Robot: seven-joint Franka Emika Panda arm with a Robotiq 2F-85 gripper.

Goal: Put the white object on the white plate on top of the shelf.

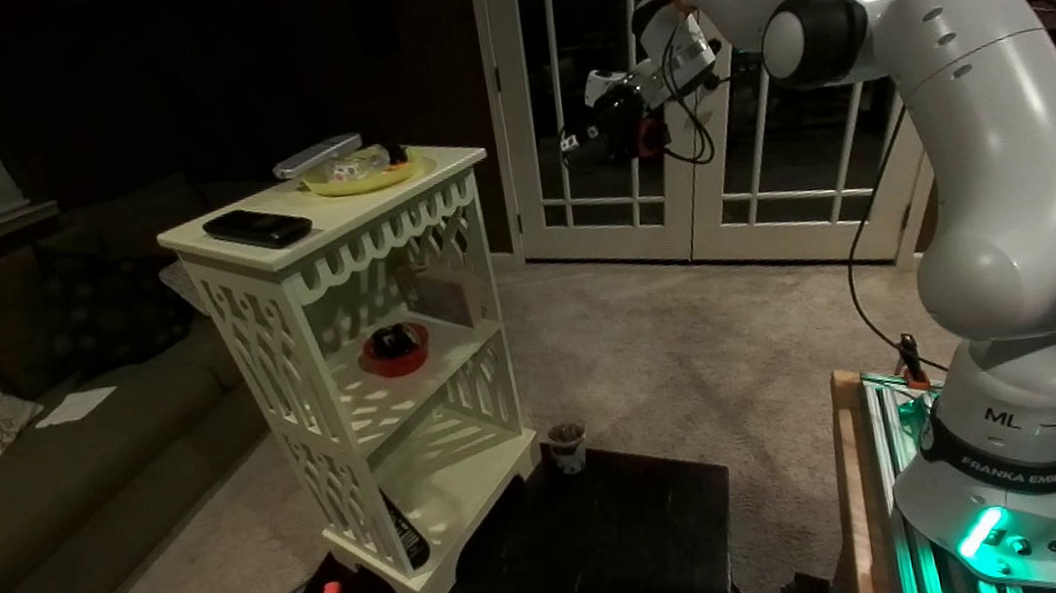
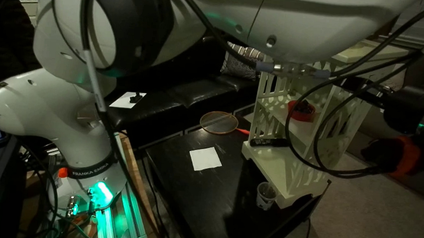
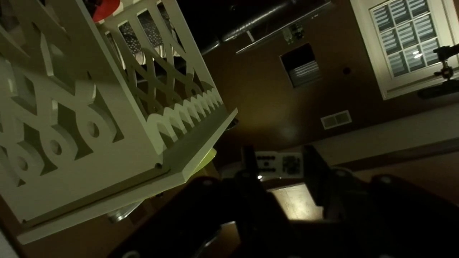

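The white object (image 3: pixel 279 165), a flat-sided block with dark markings in the wrist view, is pinched between the dark fingertips of my gripper (image 3: pixel 278 157). In an exterior view the gripper (image 1: pixel 577 139) hangs in the air, right of the shelf (image 1: pixel 332 222) and apart from it, with the white object (image 1: pixel 585 135) at its tip. The plate on the shelf's top looks pale yellow here; I take this plate (image 1: pixel 369 187) for the white plate. A clear wrapped item and a dark-and-orange one lie on it. In the wrist view only the plate's edge (image 3: pixel 207 160) shows past the shelf (image 3: pixel 118 165), which appears upside down.
A black slab (image 1: pixel 258 227) and a silver box (image 1: pixel 316 155) flank the plate. A red bowl (image 1: pixel 398 358) with dark contents stands on the middle tier, a remote (image 1: pixel 409 538) leans below. A cup (image 1: pixel 568 451) stands on the black table (image 1: pixel 628 536). Glass doors (image 1: pixel 608 211) rise behind the gripper.
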